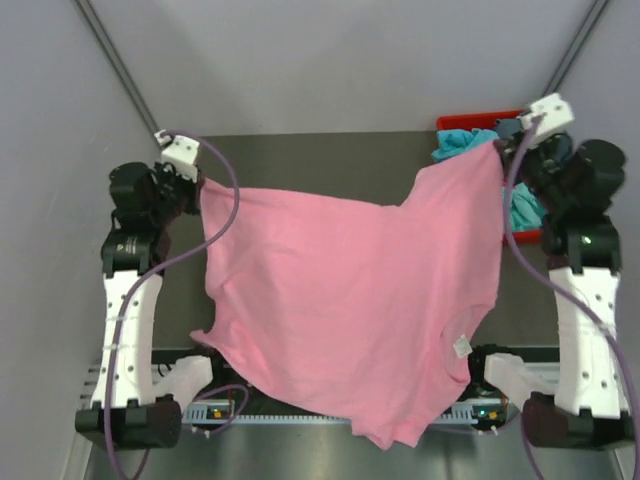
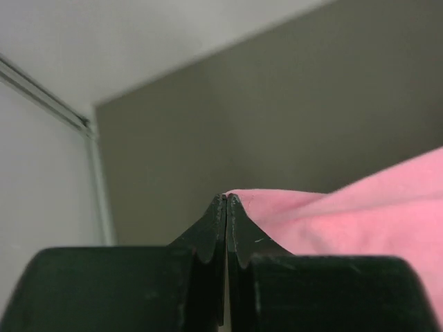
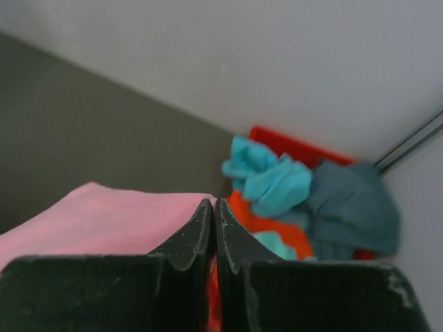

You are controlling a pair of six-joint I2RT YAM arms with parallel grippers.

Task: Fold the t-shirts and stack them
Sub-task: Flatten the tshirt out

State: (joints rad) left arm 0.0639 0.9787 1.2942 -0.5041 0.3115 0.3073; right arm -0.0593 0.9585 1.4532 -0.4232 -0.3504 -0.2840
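Over on the left side, left fingers [image 2: 223,209] are clamped tight on a corner of the pink shirt [image 1: 350,300], no gap between the tips at all. Same deal on the right: right fingers [image 3: 206,216] are pinched together on the other top corner, with pink cloth bunched right against the left one.

From the top camera, left arm [image 1: 130,300] and right arm [image 1: 590,330] are both reared up with their wrists far apart. The left wrist sits out by the left wall and the right one is over the bin [image 1: 480,121]. That stretches the shirt wide between them above the desk [image 1: 330,160], top edge sagging a bit in the middle. The rest hangs toward the near edge, covering the space between the bases. Can't tell if it touches the desk anywhere. A small white tag [image 1: 461,345] shows near its right side.

The red bin sits in the far right corner. It's got a crumpled turquoise shirt [image 3: 273,180], a teal-grey shirt [image 3: 353,204] beside it, and some orange cloth underneath.
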